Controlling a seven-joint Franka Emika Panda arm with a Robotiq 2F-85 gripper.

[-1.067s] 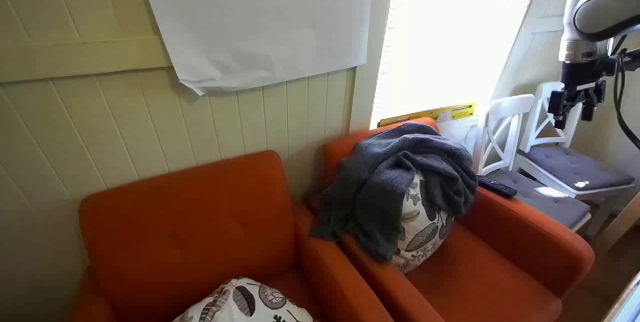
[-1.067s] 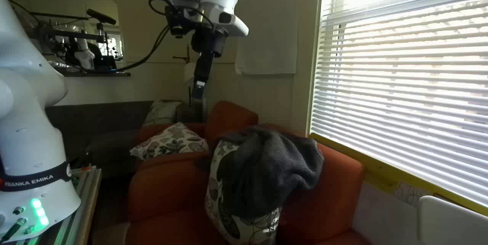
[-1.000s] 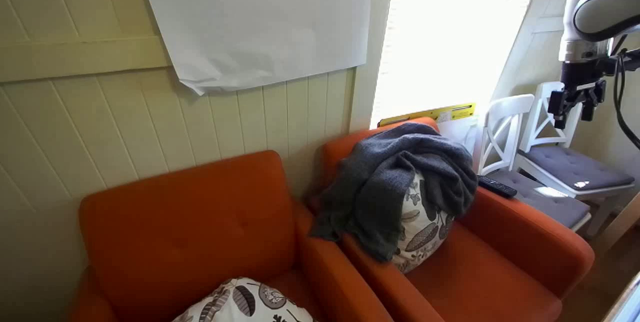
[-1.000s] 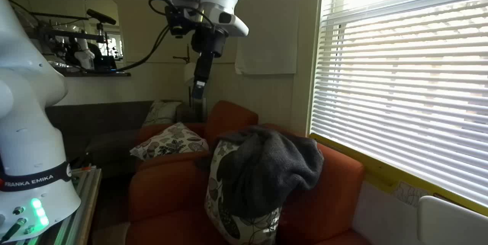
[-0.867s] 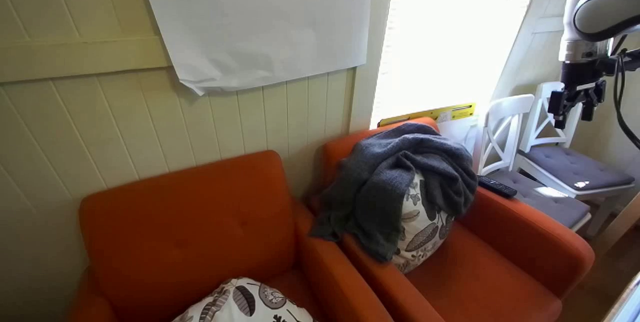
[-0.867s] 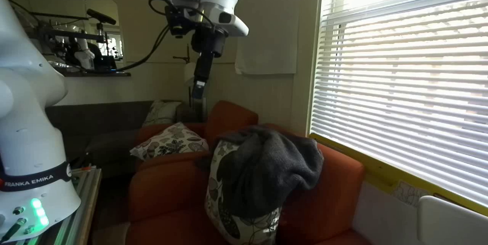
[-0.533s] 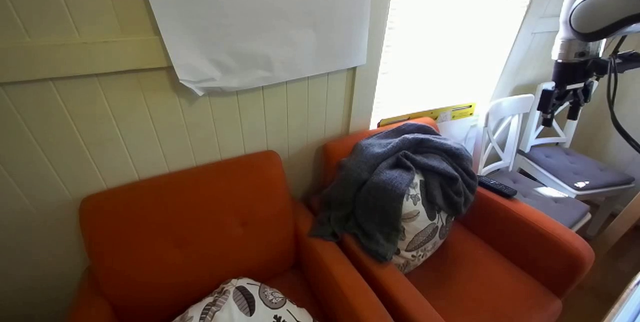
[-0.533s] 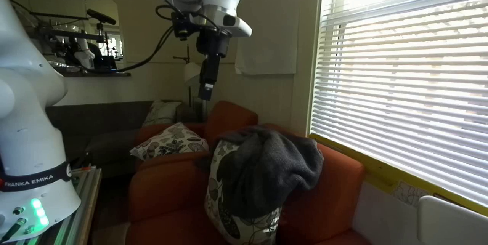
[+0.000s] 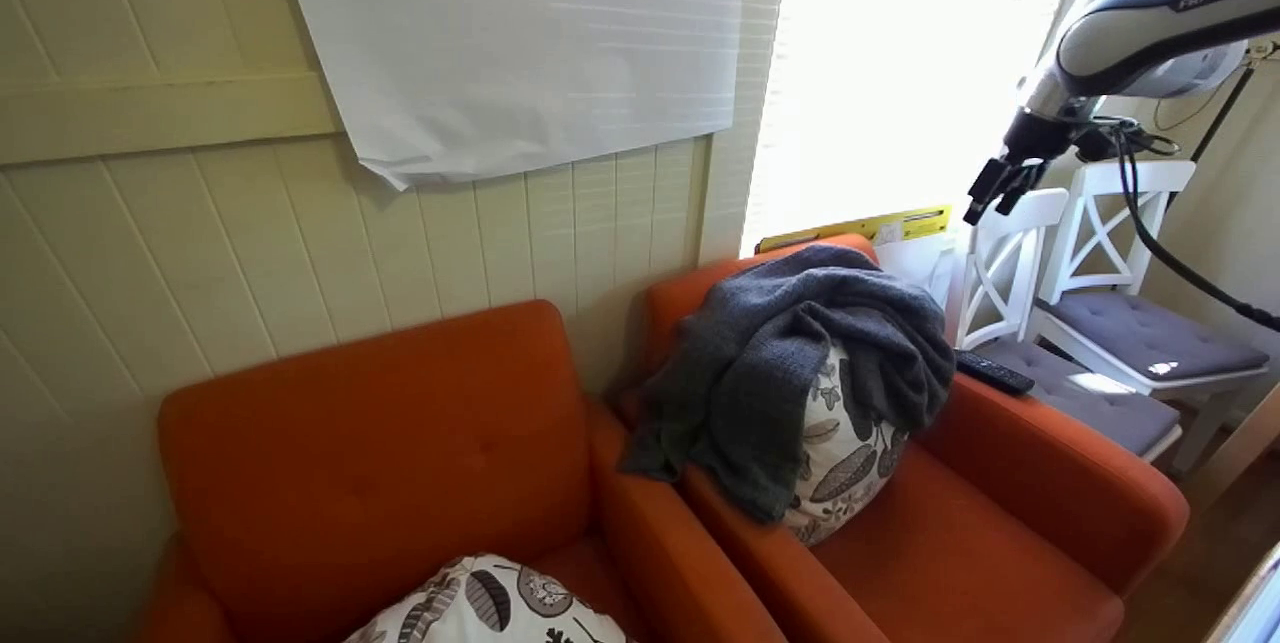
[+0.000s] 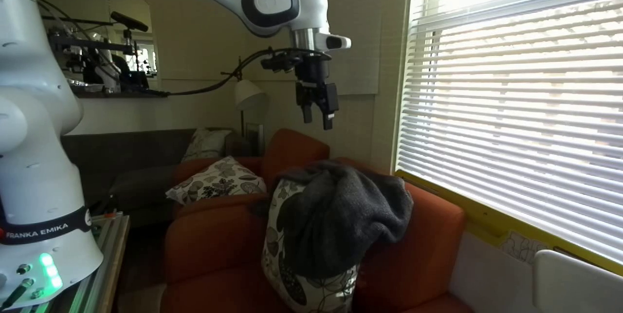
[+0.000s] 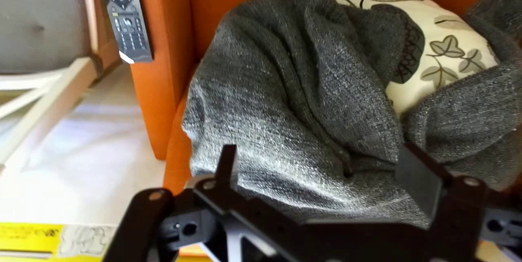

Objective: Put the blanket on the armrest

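Note:
The dark grey blanket (image 9: pixel 760 393) lies bunched over a leaf-patterned cushion (image 9: pixel 850 468) in the orange armchair. One end hangs over the armrest beside the neighbouring armchair. The blanket (image 10: pixel 350 220) and cushion (image 10: pixel 273 245) also show in an exterior view. The opposite armrest (image 9: pixel 1070 448) carries a remote at its back end. My gripper (image 9: pixel 988 213) is open and empty, in the air above the armchair. In an exterior view the gripper (image 10: pixel 318 124) is apart from the blanket. In the wrist view the blanket (image 11: pixel 265 103) lies beyond and between the spread fingers (image 11: pixel 319 150).
A black remote (image 9: pixel 993 373) lies on the armrest; it also shows in the wrist view (image 11: pixel 127 21). White chairs (image 9: pixel 1100 253) stand beyond the armchair. A yellow strip (image 10: pixel 486 220) runs below the window blinds (image 10: pixel 511 108). Another orange armchair (image 9: pixel 380 453) with a cushion stands alongside.
The arm has swung toward the window and the blanket's armchair, and the wrist has turned. The gripper stays open. The blanket, cushion and remote have not moved.

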